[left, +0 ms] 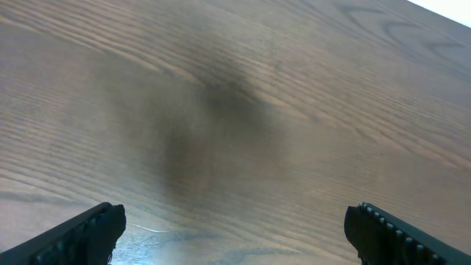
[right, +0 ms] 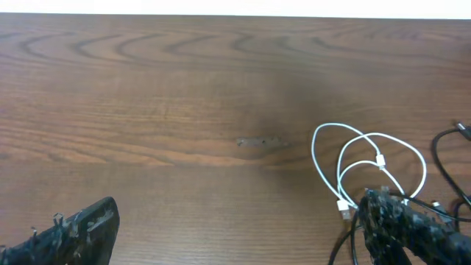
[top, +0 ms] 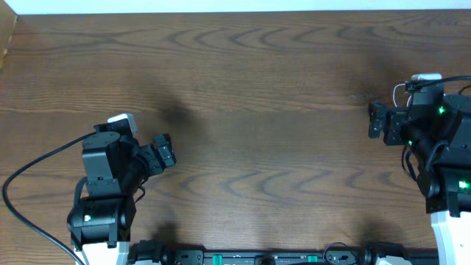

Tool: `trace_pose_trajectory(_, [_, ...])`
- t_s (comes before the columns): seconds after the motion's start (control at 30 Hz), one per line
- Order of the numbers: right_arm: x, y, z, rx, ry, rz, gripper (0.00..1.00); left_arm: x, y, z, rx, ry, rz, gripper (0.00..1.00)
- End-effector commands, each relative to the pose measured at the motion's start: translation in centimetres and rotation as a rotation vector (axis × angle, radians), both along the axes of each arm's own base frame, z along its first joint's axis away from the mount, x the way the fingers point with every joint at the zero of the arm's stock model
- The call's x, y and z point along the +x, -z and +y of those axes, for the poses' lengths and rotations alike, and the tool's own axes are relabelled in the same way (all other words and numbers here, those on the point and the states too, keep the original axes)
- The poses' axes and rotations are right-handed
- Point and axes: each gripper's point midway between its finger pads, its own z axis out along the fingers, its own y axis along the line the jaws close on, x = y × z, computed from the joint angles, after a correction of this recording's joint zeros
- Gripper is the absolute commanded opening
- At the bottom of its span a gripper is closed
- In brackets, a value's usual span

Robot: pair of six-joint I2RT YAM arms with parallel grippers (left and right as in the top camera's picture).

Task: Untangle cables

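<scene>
The white cable (right: 368,158) lies in small overlapping loops on the wooden table, at the right of the right wrist view, with its plug end (right: 344,208) beside my right finger. The black cable (right: 440,156) curves at the far right, and part of it runs under that finger. In the overhead view only a thin white bit (top: 398,90) shows beside the right arm. My right gripper (right: 239,230) is open and empty, with the cables at its right fingertip. My left gripper (left: 235,237) is open and empty over bare wood, far from the cables.
The left arm (top: 110,177) stands at the table's front left and the right arm (top: 434,132) at the right edge. A thick black arm wire (top: 29,173) trails off to the left. The table's far edge (top: 235,13) runs along the top.
</scene>
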Motion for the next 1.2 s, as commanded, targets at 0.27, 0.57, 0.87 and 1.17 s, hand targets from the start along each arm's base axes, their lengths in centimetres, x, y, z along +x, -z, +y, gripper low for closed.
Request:
trace_pose_trajectory(0.27, [0.0,0.6,-0.4,-0.009,0.013,0.016,0.99,0.4,1.4,-0.1,-0.017,0.004,0.055,1.0])
trace_pose_trajectory(0.57, [-0.1,0.7,2.0,-0.012,-0.063,0.018,0.99,0.7,2.8,-0.1,-0.021,0.003,0.113,1.0])
trace_pose_trajectory(0.87, [-0.8,0.7,2.2,-0.003,-0.074,0.029,0.99,1.1,4.8,-0.1,-0.027,0.003,0.194,1.0])
trace_pose_trajectory(1.17, [-1.6,0.0,2.6,-0.001,-0.09,-0.119,0.99,1.3,6.6,-0.1,-0.033,0.002,0.27,1.0])
